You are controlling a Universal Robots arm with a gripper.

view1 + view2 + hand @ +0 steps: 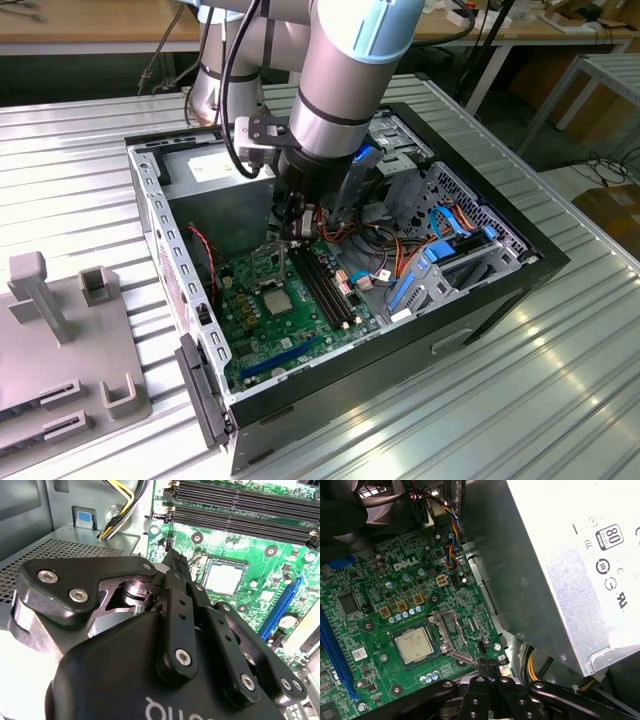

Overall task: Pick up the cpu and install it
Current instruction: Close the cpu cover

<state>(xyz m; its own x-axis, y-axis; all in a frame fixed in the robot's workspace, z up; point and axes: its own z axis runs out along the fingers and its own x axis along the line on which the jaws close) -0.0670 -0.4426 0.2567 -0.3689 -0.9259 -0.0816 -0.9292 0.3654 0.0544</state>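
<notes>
The cpu [413, 645] sits in its socket already; my gripper [489, 666], closed and empty, is at the latch lever [461, 656], so I'd press gently.

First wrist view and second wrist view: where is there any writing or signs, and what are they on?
Green board: large white printed letters.
Grey power box: a boxed number and some round signs.
White sticker on the board: too small to read.
Gripper: white letters on its black body, cut off at the picture's edge.
</notes>
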